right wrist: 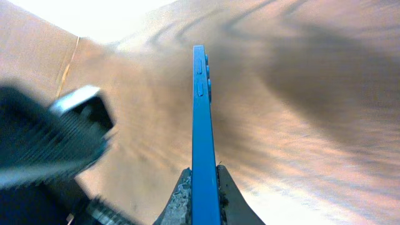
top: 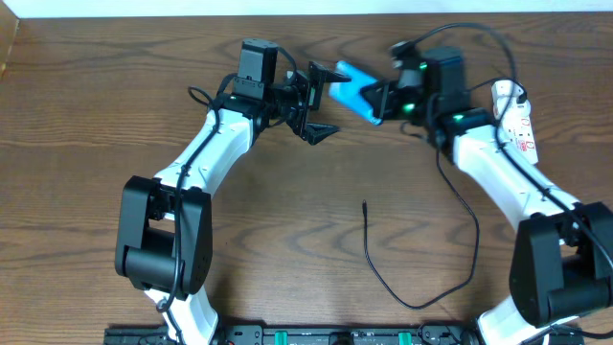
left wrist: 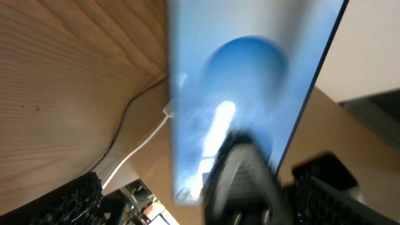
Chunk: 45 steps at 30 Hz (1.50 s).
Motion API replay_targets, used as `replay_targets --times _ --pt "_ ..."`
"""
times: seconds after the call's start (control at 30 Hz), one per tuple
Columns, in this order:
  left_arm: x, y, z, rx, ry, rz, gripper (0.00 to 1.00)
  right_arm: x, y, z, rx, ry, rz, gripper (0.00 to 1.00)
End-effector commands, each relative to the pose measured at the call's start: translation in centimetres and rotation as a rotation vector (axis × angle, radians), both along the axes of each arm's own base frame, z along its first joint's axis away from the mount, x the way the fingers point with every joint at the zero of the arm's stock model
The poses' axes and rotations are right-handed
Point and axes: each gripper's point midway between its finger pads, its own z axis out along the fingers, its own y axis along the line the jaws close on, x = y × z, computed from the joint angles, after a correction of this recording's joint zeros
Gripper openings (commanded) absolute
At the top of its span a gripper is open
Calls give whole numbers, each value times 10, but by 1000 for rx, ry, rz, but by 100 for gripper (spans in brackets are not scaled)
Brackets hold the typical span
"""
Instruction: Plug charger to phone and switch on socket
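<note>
The phone (top: 351, 89) is blue and held off the table at the back, tilted. My right gripper (top: 383, 101) is shut on its right end. In the right wrist view the phone (right wrist: 200, 119) stands edge-on between the fingers (right wrist: 200, 190). My left gripper (top: 324, 101) is open, its fingers just left of the phone's free end. The phone's screen (left wrist: 250, 81) fills the left wrist view, between the left fingers (left wrist: 209, 209). The charger (top: 369, 251) is a thin black cable on the table, its plug tip (top: 365, 204) free at the middle. The socket (top: 518, 120) lies at the far right.
The charger cable loops toward the front and back up beside my right arm (top: 476, 235). A white cord (left wrist: 134, 147) and a dark cable lie on the wood in the left wrist view. My left gripper (right wrist: 53, 140) shows blurred at the left of the right wrist view.
</note>
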Motion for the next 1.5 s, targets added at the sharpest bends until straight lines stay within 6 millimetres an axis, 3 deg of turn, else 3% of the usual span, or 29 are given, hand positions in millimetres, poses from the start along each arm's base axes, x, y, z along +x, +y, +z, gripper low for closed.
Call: replay_targets --times 0.0,0.13,0.27,0.4,0.53,0.87,1.37,1.47 --pt "-1 -3 24 -45 -41 -27 98 15 -16 22 131 22 -71 1" --pt "3 -2 23 -32 -45 -8 98 21 -22 34 281 114 -149 1" --pt "17 4 19 16 -83 58 98 19 -14 46 459 250 -196 1" --pt "39 8 30 33 -197 127 98 17 -8 47 649 493 -334 1" --pt "55 13 40 45 -282 188 98 16 -5 47 736 608 -399 1" --pt "70 24 37 90 -290 288 98 14 14 68 823 626 -341 1" --pt "70 25 37 58 -221 325 100 -7 51 70 853 750 -293 1" --pt "70 25 37 58 -222 326 87 -8 51 71 853 753 -288 1"
